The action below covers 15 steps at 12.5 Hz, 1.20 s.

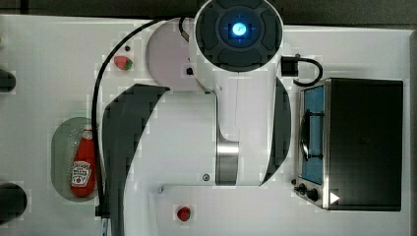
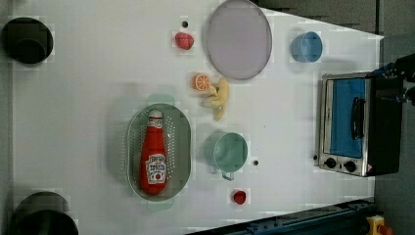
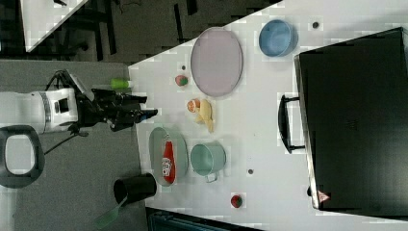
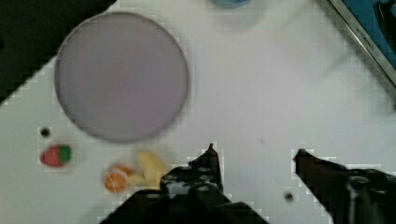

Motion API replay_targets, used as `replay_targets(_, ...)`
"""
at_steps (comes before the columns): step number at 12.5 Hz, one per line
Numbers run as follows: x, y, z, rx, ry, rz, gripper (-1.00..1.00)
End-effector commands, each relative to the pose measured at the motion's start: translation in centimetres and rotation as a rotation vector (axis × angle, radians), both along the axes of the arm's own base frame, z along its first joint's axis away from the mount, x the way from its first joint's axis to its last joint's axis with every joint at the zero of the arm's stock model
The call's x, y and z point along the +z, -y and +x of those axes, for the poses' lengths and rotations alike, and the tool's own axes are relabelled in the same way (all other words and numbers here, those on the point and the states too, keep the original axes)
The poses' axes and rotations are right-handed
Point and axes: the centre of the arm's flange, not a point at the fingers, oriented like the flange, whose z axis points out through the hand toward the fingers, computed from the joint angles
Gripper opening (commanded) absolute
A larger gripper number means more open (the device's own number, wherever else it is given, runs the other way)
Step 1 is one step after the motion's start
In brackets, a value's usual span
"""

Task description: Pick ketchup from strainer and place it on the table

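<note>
End effector (image 4: pixel 254 151) gapes empty — the arm hides the top view's banana (image 2: pixel 219 98); ketchup (image 2: pixel 153 154) in strainer (image 2: pixel 183 147).

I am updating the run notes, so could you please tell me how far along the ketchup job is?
Nothing looks done yet: the ketchup lies flat inside the strainer. In hand: nothing; the gripper has its fingers open and empty, above bare table near the lilac plate. Left: reach the strainer, grasp the bottle, lift it out and set it on the table.

the ketchup (image 2: pixel 153 154) lies in the strainer (image 2: pixel 182 147); in the left view the cup (image 2: pixel 229 151) stands just right of it
</note>
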Motion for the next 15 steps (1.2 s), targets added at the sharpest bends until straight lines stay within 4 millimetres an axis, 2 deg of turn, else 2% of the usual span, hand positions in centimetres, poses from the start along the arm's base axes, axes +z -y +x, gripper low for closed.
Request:
replay_targets(1, 5.1, 0.7, -3.9, -0.038, -0.004, 0.017, 0.59)
replay_targets(3, 4.8, -1.6, -3.7, 0.002, -0.006, 0.02, 1.0)
replay_targets(5, 4.0, -6.4, -3.6, 0.089, -0.022, 0.018, 1.0)
replay_targets(10, 1.3, -21.6, -5.8, 0.366, -0.042, 0.021, 1.0)
replay_targets(13, -1.7, -29.6, -8.5, 0.528, -0.098, 0.036, 1.0)
replay_targets(15, -4.7, -33.9, -10.6, 0.619, -0.145, 0.049, 1.0)
